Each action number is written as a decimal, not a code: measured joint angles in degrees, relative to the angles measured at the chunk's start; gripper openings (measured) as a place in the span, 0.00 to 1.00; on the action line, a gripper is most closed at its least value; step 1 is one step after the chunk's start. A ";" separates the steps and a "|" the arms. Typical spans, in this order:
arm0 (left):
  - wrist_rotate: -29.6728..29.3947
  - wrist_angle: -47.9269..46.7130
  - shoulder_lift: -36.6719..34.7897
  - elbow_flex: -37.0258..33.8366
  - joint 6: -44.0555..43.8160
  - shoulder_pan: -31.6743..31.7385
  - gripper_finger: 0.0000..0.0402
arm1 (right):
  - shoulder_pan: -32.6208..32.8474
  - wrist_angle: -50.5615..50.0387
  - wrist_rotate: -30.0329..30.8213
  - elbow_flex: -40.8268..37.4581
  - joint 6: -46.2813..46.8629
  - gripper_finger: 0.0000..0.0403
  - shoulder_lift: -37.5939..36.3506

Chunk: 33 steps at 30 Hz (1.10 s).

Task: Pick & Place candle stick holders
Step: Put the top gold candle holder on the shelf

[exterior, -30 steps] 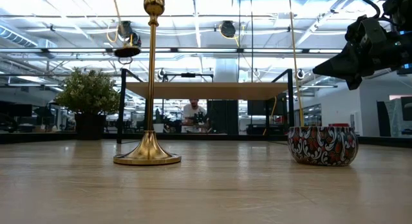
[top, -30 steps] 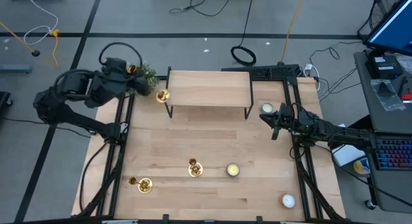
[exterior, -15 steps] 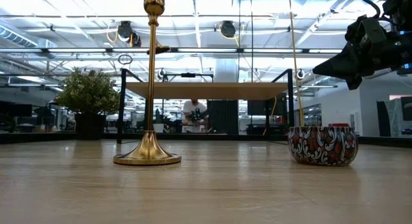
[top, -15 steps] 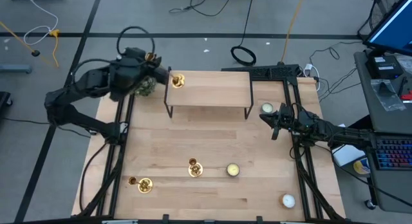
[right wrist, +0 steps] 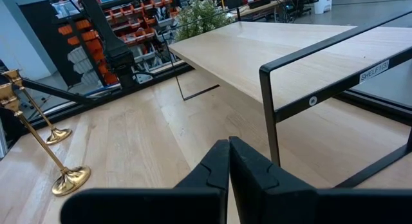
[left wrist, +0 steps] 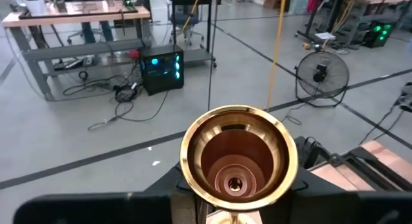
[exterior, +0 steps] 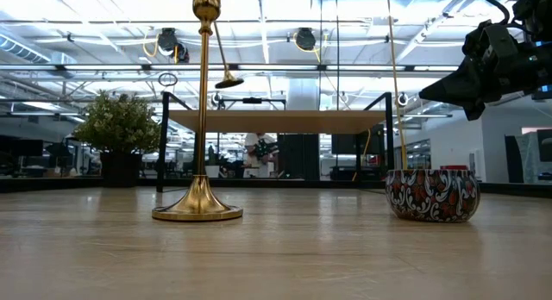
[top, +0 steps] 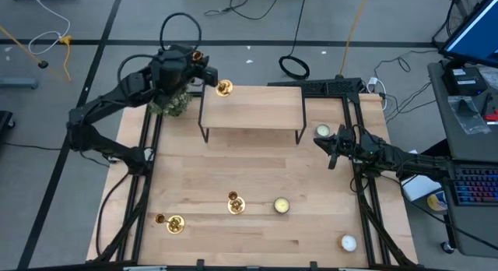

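A gold candlestick (top: 223,87) is clamped in the left gripper (top: 204,76), carried tilted in the air at the shelf's (top: 253,106) back-left corner, so the carry step is underway. Next it must be righted and lowered onto the shelf. The right gripper (top: 333,149), fingers together, waits beside the shelf's other end.

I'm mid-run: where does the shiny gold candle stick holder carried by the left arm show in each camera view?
High view: held gold candle stick holder at the wooden shelf's far left corner, beside the left gripper.
Low view: its round base hangs tilted above the shelf top.
Left wrist view: its open cup fills the lower centre.
Right wrist view: not in it.
Shared landmark: the shelf.
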 joint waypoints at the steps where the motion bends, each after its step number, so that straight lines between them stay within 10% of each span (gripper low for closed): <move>1: 0.46 0.02 0.32 0.00 -0.29 0.58 0.23 | 0.00 0.01 0.00 -0.01 0.02 0.01 0.00; 33: 8.57 -0.42 5.86 0.00 -1.24 11.39 0.23 | 0.02 0.00 0.16 0.00 0.02 0.01 -0.02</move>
